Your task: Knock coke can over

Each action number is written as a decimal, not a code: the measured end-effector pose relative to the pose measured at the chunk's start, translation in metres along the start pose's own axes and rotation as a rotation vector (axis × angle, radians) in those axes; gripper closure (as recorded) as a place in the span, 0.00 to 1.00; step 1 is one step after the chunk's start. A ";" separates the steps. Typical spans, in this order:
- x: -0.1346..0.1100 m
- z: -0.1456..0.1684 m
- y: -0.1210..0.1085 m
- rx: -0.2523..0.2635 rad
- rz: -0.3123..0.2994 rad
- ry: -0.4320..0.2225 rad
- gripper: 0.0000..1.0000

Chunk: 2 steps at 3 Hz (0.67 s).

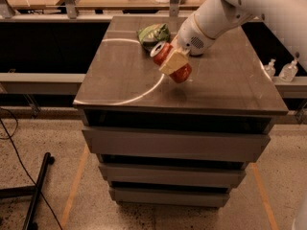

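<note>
The red coke can [178, 71] is tilted steeply over the middle of the metal table top [120, 75], its silver top [158, 49] pointing up and to the left. My gripper [173, 61] is shut on the can, with one cream finger pad [172, 60] lying across its side. The can's lower end is close to the table surface; I cannot tell whether it touches. The white arm [225, 8] comes in from the upper right.
A green snack bag [152, 32] lies just behind the can. The table is a drawer cabinet [172, 147] with edges close on all sides. Two small clear bottles [280, 71] stand on a ledge at the right. A black stand leg [38, 186] lies on the floor at the left.
</note>
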<state>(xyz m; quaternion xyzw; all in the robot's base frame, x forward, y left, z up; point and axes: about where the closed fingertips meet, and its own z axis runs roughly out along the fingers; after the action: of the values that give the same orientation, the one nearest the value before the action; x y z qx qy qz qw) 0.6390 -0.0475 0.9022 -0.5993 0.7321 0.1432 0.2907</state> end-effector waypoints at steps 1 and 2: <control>0.016 0.005 0.012 -0.035 -0.002 0.111 0.78; 0.029 0.022 0.020 -0.051 0.001 0.194 0.46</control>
<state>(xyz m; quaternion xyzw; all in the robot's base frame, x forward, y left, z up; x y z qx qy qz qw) 0.6221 -0.0539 0.8649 -0.6171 0.7532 0.1033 0.2030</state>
